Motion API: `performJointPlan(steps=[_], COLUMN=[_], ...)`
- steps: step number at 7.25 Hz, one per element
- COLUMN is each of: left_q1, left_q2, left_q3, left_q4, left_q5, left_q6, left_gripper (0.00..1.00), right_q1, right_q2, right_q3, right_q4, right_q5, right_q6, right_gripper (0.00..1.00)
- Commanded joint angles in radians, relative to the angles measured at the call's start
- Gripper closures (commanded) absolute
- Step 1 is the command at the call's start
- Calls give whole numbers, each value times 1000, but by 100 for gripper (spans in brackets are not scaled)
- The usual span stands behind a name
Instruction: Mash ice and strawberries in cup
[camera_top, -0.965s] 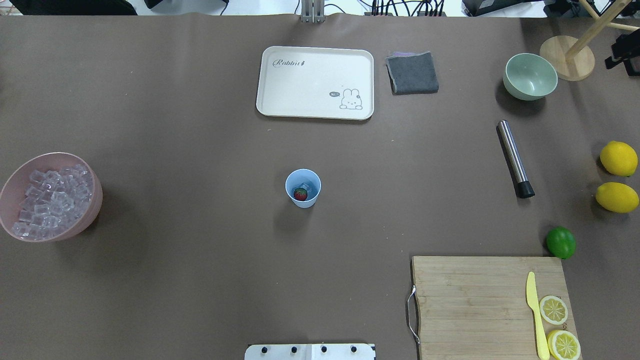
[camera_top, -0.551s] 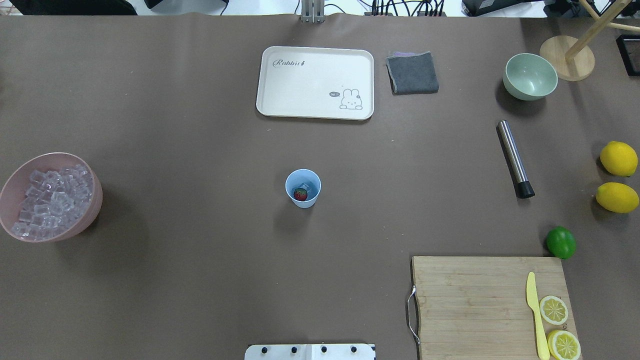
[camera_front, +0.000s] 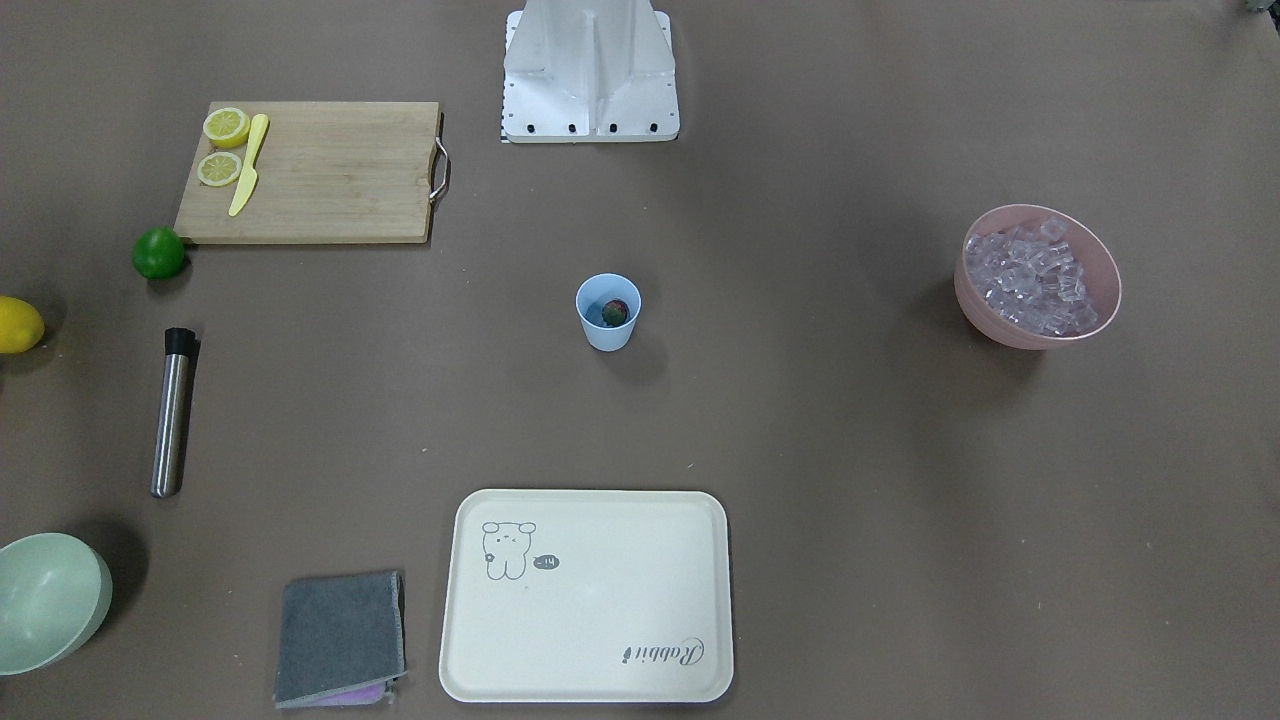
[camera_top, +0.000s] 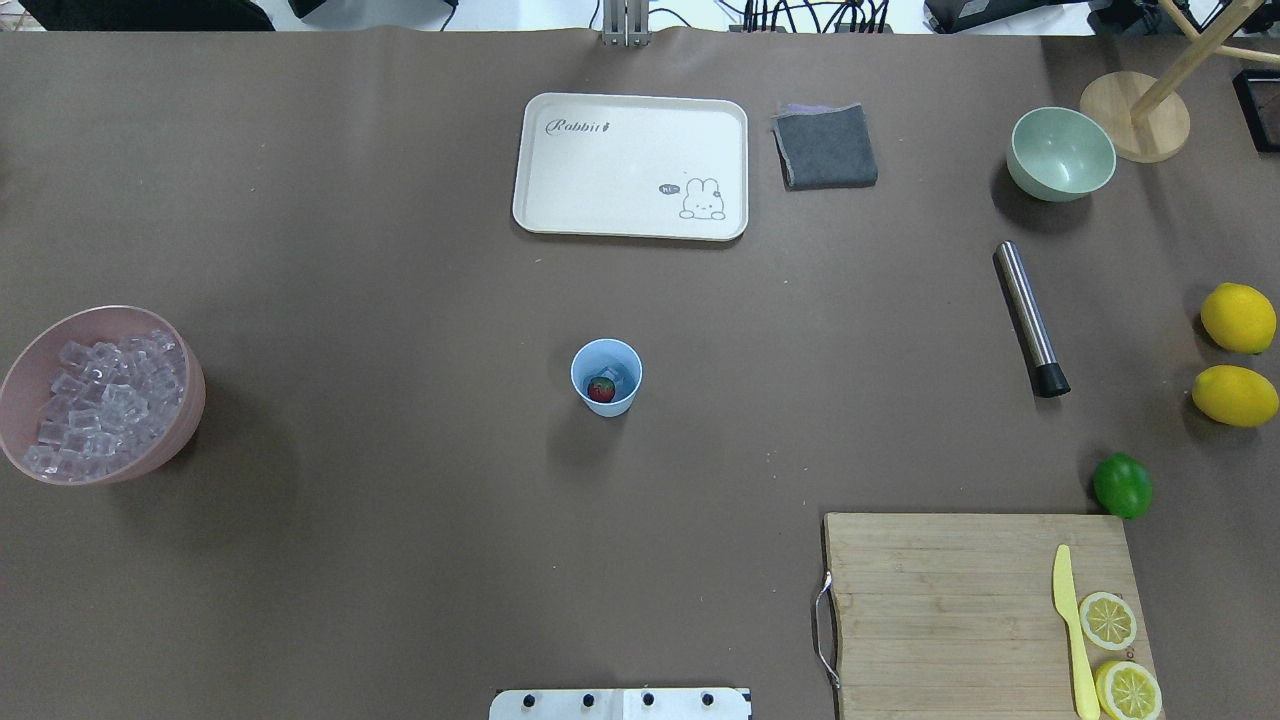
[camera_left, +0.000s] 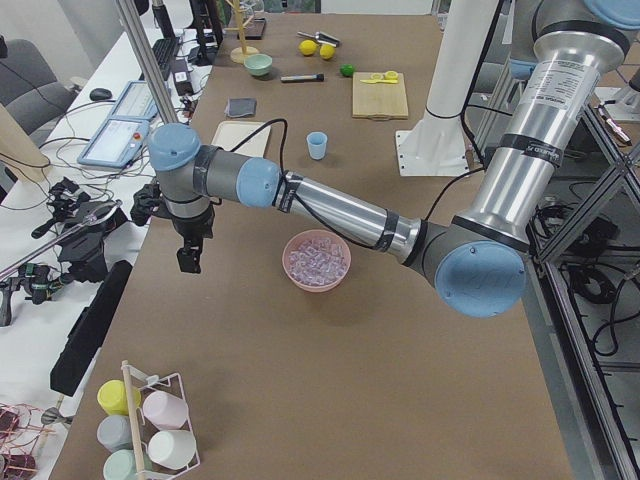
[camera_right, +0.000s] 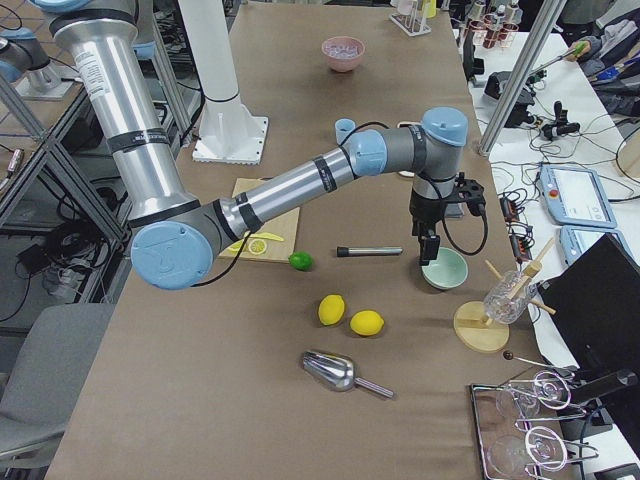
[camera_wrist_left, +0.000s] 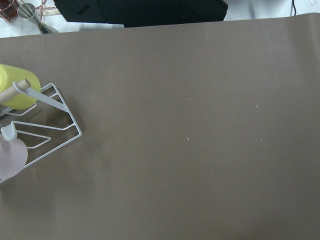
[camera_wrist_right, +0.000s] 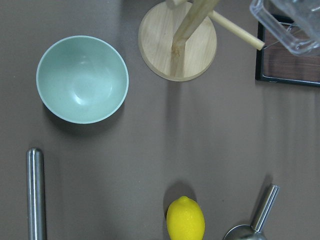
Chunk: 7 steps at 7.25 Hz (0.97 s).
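The light-blue cup (camera_top: 606, 377) stands upright mid-table, also seen in the front view (camera_front: 608, 312). Inside it lie a red strawberry (camera_top: 601, 390) and a clear piece of ice (camera_top: 614, 373). More ice (camera_top: 100, 400) fills a pink bowl (camera_top: 190, 395) at the table's left side. My left gripper (camera_left: 188, 258) hangs over the table's far left end, well away from the cup. My right gripper (camera_right: 428, 245) hangs high up, off to the side of the pale green bowl (camera_right: 444, 269). Both grippers show only in the side views, so I cannot tell whether they are open or shut.
A steel rod with a black tip (camera_top: 1030, 318) lies right of the cup. A cream tray (camera_top: 630, 165) and grey cloth (camera_top: 824, 146) sit at the back. Lemons (camera_top: 1237, 318), a lime (camera_top: 1122, 485) and a cutting board (camera_top: 985, 610) with a knife occupy the right.
A dark part of my right arm at the overhead view's far right edge has moved out of frame. The cup and its contents have not moved.
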Motion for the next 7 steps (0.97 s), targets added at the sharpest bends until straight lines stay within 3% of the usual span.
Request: performJointPlan(steps=[1, 3, 7], left_q1=[27, 44, 70], left_q2=[3, -2, 3], left_q3=[82, 203, 224], left_q4=[-87, -216, -273], left_q5=[-1, 1, 5], left_q6=[-4, -10, -148], left_gripper=[3, 3, 3], right_q1=[-16, -15, -12], right_q2=[-23, -69, -69], right_q3=[-14, -1, -3], right_q4=[2, 55, 80], right_q5=[1, -1, 7], right_q6=[-2, -16, 3], right_gripper=[0, 0, 0])
